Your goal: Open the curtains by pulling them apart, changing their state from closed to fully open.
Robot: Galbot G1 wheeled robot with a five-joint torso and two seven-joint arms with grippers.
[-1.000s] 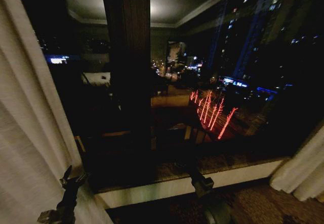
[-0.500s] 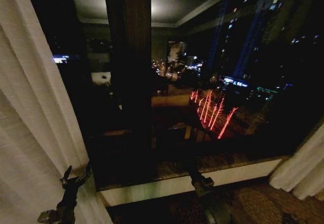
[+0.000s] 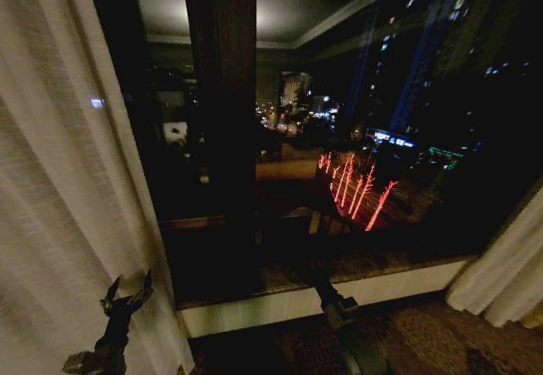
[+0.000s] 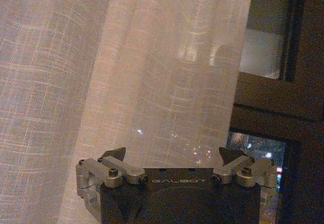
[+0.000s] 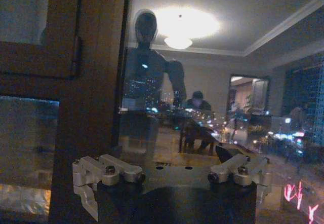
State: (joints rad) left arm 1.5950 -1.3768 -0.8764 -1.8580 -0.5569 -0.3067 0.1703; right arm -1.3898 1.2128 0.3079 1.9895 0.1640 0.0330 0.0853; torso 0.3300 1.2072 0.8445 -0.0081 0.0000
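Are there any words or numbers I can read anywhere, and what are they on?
"GALBOT": on the black body of the left gripper, in front of the left curtain panel.
The body of the right gripper, facing the window glass, shows no letters I can read.
The red and blue city lights outside are too blurred to read as signs.

The one readable word is "GALBOT", in pale capitals on the dark housing of the left tool (image 4: 172, 155) (seen from the left wrist, between its two metal finger mounts). No other text or number can be read.
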